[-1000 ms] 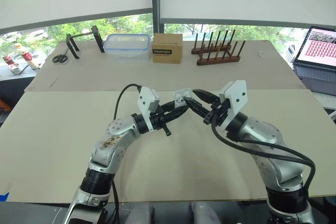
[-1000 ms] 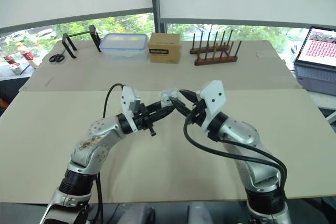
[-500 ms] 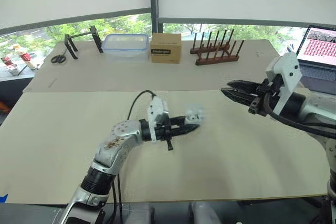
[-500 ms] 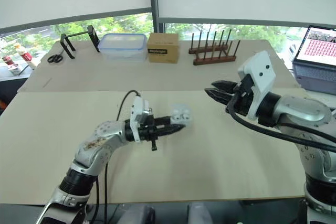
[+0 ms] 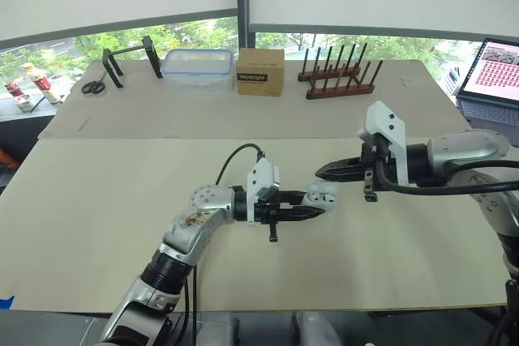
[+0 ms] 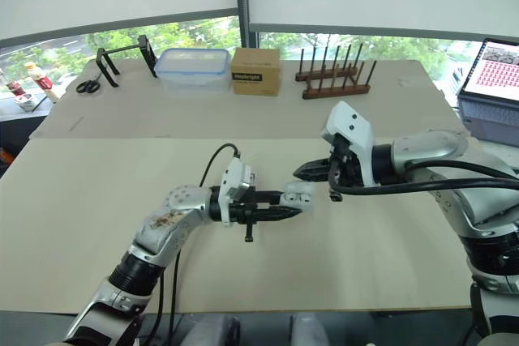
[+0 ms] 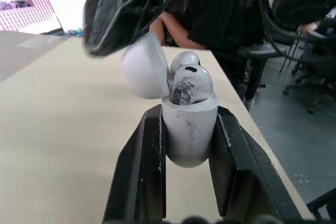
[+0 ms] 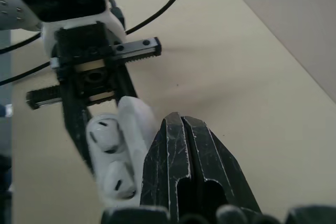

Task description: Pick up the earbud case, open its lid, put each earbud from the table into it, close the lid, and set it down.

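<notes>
The white earbud case [image 5: 322, 194] is clamped upright between the fingers of my left gripper [image 5: 317, 206], well above the table near the middle. Its lid [image 7: 144, 70] is hinged open. Two white earbuds [image 7: 191, 84] sit in their sockets side by side. My right gripper [image 5: 321, 172] comes in from the right with its two black fingers [image 8: 181, 135] pressed together and nothing between them. Its tips sit right against the back of the open lid [image 8: 137, 120].
Along the far edge of the table stand scissors [image 5: 92, 87], a black stand [image 5: 130, 57], a clear plastic container [image 5: 197, 68], a cardboard box [image 5: 260, 71] and a wooden peg rack [image 5: 339, 79]. A laptop [image 5: 495, 70] is at the far right. A seated person [image 7: 205, 9] is beyond the table.
My right gripper swung away to the right, then came back to the case's lid and shut. My left gripper carried the case lower and to the right.
</notes>
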Controlling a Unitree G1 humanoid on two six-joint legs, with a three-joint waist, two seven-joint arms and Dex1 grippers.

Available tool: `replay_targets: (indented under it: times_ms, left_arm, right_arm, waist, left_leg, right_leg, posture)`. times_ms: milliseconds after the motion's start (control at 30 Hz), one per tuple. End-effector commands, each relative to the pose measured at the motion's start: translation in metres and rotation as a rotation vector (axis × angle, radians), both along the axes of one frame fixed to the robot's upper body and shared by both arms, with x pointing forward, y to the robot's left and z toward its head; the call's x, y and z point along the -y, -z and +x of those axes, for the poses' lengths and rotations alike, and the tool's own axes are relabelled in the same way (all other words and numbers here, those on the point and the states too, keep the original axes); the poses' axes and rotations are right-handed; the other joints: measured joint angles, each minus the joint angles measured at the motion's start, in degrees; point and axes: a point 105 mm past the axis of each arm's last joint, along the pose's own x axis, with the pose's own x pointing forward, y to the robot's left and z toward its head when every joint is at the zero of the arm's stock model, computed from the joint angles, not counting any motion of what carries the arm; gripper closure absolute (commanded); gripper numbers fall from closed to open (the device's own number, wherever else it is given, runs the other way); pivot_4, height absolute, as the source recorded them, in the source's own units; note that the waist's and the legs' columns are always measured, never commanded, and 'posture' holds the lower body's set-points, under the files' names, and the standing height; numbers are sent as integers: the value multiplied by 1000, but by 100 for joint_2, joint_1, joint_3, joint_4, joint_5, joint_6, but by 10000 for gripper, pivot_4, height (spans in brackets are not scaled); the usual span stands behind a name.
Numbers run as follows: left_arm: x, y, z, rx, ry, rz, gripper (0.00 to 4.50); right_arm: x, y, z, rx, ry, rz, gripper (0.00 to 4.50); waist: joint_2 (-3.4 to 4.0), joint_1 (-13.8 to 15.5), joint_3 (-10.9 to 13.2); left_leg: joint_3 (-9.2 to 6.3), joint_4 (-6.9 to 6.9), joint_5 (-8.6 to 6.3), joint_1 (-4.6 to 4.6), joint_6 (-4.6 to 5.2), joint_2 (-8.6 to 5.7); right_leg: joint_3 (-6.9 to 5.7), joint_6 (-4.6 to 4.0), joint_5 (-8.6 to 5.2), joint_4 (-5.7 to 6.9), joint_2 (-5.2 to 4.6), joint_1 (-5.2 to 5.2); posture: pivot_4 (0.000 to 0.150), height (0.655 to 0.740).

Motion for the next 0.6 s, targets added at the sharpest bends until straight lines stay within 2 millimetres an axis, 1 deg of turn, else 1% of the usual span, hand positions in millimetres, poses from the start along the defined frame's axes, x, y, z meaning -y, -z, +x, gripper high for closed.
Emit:
replay_targets:
  times_ms: [33, 100, 267, 400, 433, 533, 600]
  left_arm:
    - [2, -15, 5, 68, -31, -45, 39116]
    - [3, -17, 6, 72, -43, -54, 39116]
    - [1, -19, 7, 69, -54, -66, 39116]
    - [1, -17, 7, 32, -58, -61, 39116]
    - [0, -14, 8, -11, -62, -52, 39116]
    - [-2, 4, 7, -225, -55, 23, 39116]
    - [-2, 12, 14, -389, -105, 40, 39116]
  right_arm:
    - [2, 3, -12, -26, -27, -22, 45000]
    - [5, 12, -16, -47, -27, -37, 45000]
    - [3, 21, -24, -82, -30, -34, 45000]
    - [1, 21, -26, -71, -24, -18, 45000]
    - [1, 21, -26, -64, -15, -13, 45000]
    - [9, 17, -18, 21, 49, -25, 45000]
    - [16, 19, -14, 103, 80, -63, 45000]
  waist:
    - [0, 8, 0]
    - [0, 37, 0]
    - [0, 43, 0]
    - [0, 59, 0]
    - [0, 60, 0]
    - [0, 60, 0]
    - [0, 58, 0]
  left_leg:
    - [0, 0, 0, 1, 0, 0]
    - [-2, 0, 0, 0, 0, 0]
    - [2, 1, 0, 2, 0, 0]
    - [2, 1, 0, 2, -1, 0]
    - [2, 2, 0, 2, 0, -1]
    - [0, 3, 0, 2, 0, 0]
    - [-1, 3, 0, 2, 0, 0]
  right_leg:
    - [1, 0, 0, 0, 0, 1]
    - [-3, 0, 0, 0, 1, 2]
    - [2, 0, 0, 6, 2, -2]
    - [1, 0, 1, 6, 1, -1]
    - [2, 0, 1, 7, 0, -1]
    - [1, 0, 1, 8, 2, -1]
    - [-1, 0, 0, 10, 3, 0]
  posture:
    - [1500, 7400]
    - [1500, 7400]
    - [1500, 7400]
    - [1500, 7400]
    - [1500, 7400]
    - [1500, 7400]
    - [1500, 7400]
